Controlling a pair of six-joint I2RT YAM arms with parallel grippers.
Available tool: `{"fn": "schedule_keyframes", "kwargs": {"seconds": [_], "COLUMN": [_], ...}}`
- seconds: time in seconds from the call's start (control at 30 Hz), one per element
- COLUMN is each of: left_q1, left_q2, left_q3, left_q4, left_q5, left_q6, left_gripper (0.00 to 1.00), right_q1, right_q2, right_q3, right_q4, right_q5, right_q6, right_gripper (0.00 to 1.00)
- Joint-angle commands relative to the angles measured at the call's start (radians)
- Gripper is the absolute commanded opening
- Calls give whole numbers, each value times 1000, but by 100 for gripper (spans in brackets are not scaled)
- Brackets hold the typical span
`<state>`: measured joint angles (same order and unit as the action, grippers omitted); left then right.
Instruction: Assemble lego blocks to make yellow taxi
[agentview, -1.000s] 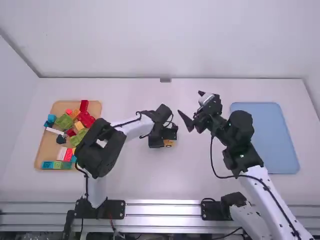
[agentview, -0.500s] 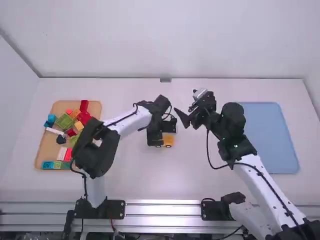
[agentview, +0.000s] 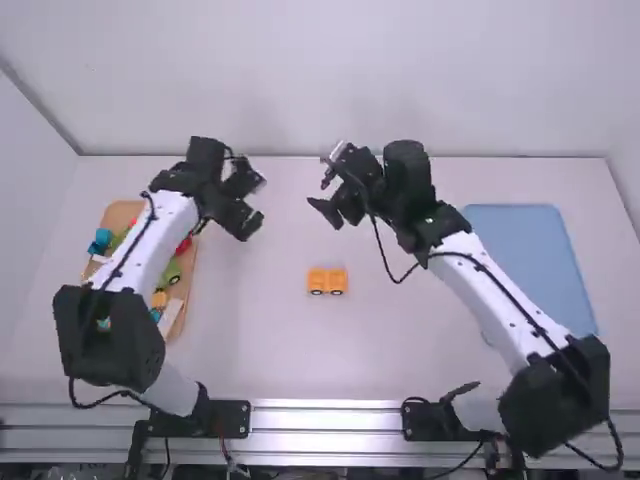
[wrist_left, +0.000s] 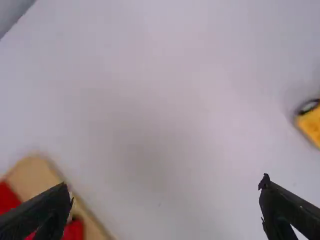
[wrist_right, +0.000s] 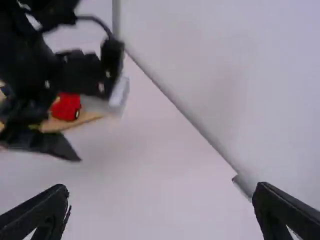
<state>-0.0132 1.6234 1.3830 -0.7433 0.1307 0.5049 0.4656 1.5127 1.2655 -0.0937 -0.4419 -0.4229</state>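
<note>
the left gripper (wrist_left: 165, 189) was nearer the tray (agentview: 122, 212).
its fingers were spread, the loose blocks (agentview: 173, 272) lying to their left; the right gripper's (wrist_right: 161, 189) were also apart.

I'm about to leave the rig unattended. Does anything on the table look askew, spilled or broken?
Nothing stands out. The two yellow wheeled blocks sit level side by side, and the blue tray lies flat. The loose blocks visible in the wooden tray are jumbled but inside it; the left arm hides part.
</note>
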Motion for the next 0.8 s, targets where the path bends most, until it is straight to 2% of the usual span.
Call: {"fn": "schedule_keyframes", "kwargs": {"seconds": [0.0,0.07,0.13,0.17,0.23,0.33,0.57,0.77], "left_q1": [80,130,214,214,298,388,623,812], "left_q2": [-71,-95,-138,-138,-178,-206,-245,-245], "left_q3": [13,13,13,13,13,13,13,13], "left_q4": [-12,-16,-16,-16,-11,-14,-84,-176], "left_q5": [11,12,11,11,8,8,8,11], "left_q6": [-188,-253,-355,-355,-462,-565,-782,-943], "left_gripper": [99,99,99,99,99,99,99,99], "right_q1": [29,42,62,62,78,93,148,204], "right_q2": [77,117,186,186,238,271,281,281], "right_q3": [118,167,258,258,331,377,386,383], "right_q4": [-28,-53,-114,-114,-164,-183,-164,-89], "right_q5": [-9,-29,-139,-139,-245,-304,-401,-347], "right_q6": [-56,-75,-135,-135,-191,-194,-192,-37], "right_gripper": [98,98,98,98,99,98,98,98]}}
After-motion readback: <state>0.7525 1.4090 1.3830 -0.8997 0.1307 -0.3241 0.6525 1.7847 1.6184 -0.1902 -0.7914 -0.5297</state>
